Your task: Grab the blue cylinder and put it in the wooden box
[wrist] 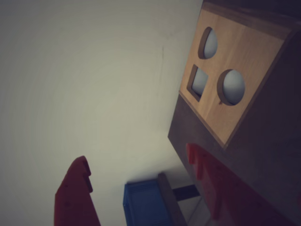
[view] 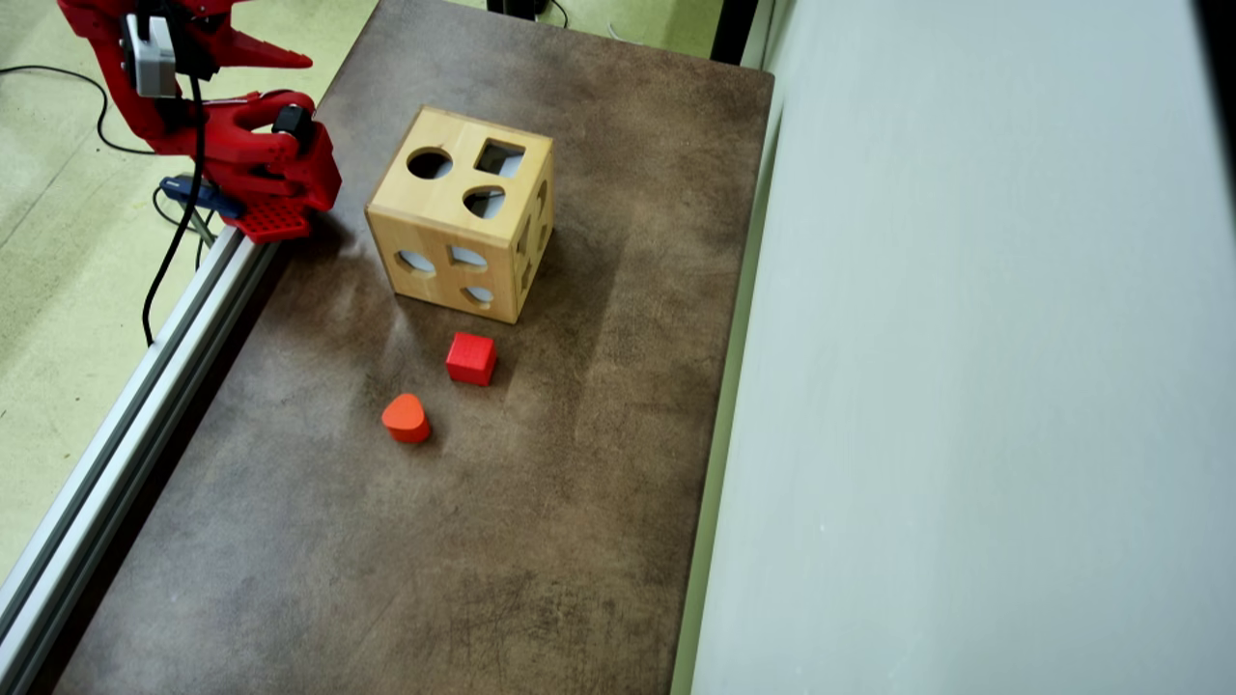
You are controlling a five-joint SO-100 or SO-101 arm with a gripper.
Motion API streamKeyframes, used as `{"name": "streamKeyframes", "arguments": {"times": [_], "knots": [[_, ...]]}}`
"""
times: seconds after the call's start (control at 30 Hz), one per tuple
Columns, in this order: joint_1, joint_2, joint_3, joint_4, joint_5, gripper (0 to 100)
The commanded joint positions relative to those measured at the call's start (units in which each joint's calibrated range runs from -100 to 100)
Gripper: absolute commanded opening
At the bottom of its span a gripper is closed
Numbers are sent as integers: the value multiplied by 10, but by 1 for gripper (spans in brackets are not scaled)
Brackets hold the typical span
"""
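Brown tabletop [view: 541, 541] lies mostly bare; wooden box [view: 462, 208] sits near claw [wrist: 141, 167], fingers apart.

A red cube [view: 471, 358] is sitting on the mottled brown tabletop [view: 541, 502] in the overhead view, and an orange rounded-triangle block [view: 406, 418] is lying just beside it, a little nearer the bottom edge and to the left, the two apart. An aluminium rail [view: 126, 439] is running along the table's left edge, with black cables [view: 159, 275] trailing over the pale green floor [view: 58, 251] beyond it. A pale grey wall [view: 975, 367] is filling the right side.
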Motion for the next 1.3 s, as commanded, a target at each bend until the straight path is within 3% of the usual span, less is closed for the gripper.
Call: {"name": "streamKeyframes", "arguments": {"times": [0.0,0.13,0.33,0.6,1.27], "knots": [[28,2,-8,6,4,33],[101,2,-7,6,4,33],[110,1,-9,6,4,30],[113,1,-9,6,4,0],[117,-1,-9,6,3,3]]}}
